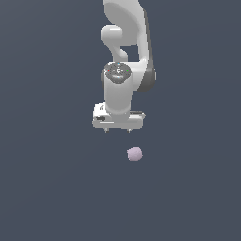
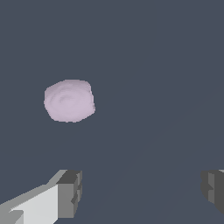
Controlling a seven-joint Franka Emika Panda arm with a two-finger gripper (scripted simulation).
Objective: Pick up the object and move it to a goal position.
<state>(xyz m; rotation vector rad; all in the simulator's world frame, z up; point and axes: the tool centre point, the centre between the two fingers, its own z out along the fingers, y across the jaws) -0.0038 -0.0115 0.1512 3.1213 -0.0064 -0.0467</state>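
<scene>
Gripper: white two-fingered gripper [image 2: 140, 192], grey fingertips [image 2: 70, 192] spread apart, holding nothing.
Object: small matte lilac-pink lumpy blob [image 2: 69, 100], lying apart from the fingertips.

This is no home, kitchen or workshop but a bare simulated test space. A flat, even slate-grey ground [image 1: 47, 188] fills both views, with no walls, furniture, seams or texture anywhere. The white robot arm [image 1: 123, 70] has smooth, plain, computer-drawn surfaces, and the small lilac-pink blob [image 1: 134, 154] near it is equally matte and simple. Soft, uniform lighting and faint shading complete the rendered look.
</scene>
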